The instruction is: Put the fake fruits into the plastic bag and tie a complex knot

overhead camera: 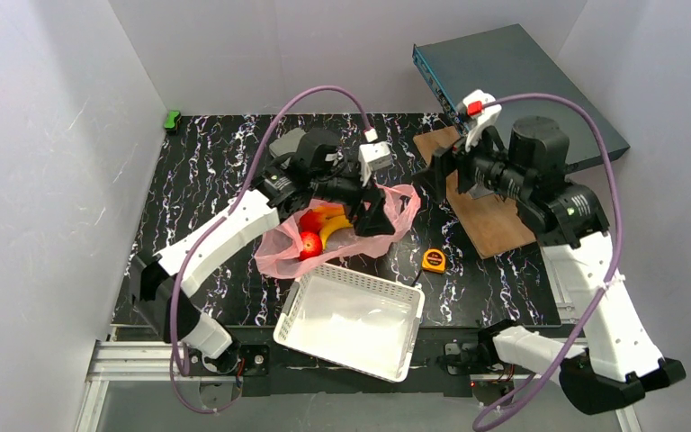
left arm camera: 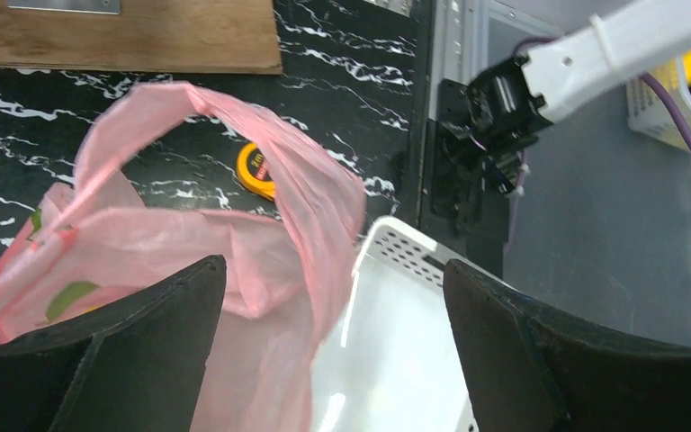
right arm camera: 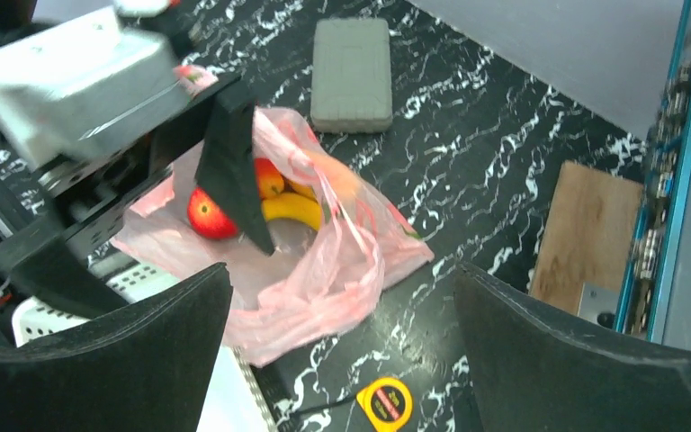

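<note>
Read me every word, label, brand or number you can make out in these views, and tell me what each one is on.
No text can be read in any view.
Tape measure: dark round label on its face, too small and blurred to read.
Plastic bag: green and red printed patches, no letters legible.

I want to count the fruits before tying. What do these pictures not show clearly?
- Fruits in the plastic bag: right wrist view, a finger of the left pincer covers some.
- Bag handle: left wrist view, motion-blurred.
- Tape measure: same view, half behind that handle.
- Basket: same view, cut by bottom edge.
</note>
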Controlling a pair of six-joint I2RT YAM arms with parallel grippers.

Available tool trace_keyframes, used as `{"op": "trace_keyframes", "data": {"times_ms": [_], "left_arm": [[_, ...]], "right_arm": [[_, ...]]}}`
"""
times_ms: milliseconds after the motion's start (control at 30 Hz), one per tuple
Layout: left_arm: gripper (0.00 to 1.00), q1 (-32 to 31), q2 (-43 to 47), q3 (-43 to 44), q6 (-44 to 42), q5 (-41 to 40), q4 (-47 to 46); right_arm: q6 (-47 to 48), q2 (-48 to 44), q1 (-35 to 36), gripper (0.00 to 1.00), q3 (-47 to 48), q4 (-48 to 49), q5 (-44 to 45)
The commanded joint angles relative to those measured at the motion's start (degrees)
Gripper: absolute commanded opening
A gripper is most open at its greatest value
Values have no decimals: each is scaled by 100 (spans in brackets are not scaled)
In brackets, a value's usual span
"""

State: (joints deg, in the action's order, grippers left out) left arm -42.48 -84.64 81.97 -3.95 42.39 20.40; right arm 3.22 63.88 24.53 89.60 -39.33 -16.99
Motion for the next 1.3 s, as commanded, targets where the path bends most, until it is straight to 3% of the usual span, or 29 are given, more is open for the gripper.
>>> {"op": "trace_keyframes", "data": {"times_ms": [0,200,433,567,700,767,933,1067,1267], "left_arm": [[88,-120,-497,519,495,-437,-240],[78,-194,-1229,1203,1228,-588,-230],[73,-337,-1883,1665,1566,-407,-175],[50,-338,-2007,1858,1637,-102,-225],[17,-314,-1679,1772,1471,307,-749],[9,-240,-1361,1572,1398,781,-1161],[3,-76,-630,1172,961,1815,-1445],[0,48,-353,1164,705,2122,-1133],[0,211,-151,1198,834,2361,-1222]], "right_arm": [[236,-581,8,98,-560,204,411],[237,-1442,-38,98,-1226,-351,149],[399,-2104,-228,98,-1776,-640,208],[492,-2291,-258,98,-2030,-583,189],[518,-2490,-256,98,-2260,-423,20],[548,-2536,-256,98,-2345,-285,-173],[687,-2417,-248,98,-2526,449,-973],[615,-2126,-207,98,-2474,1218,-1680],[543,-1824,108,98,-2608,2362,-1790]]}}
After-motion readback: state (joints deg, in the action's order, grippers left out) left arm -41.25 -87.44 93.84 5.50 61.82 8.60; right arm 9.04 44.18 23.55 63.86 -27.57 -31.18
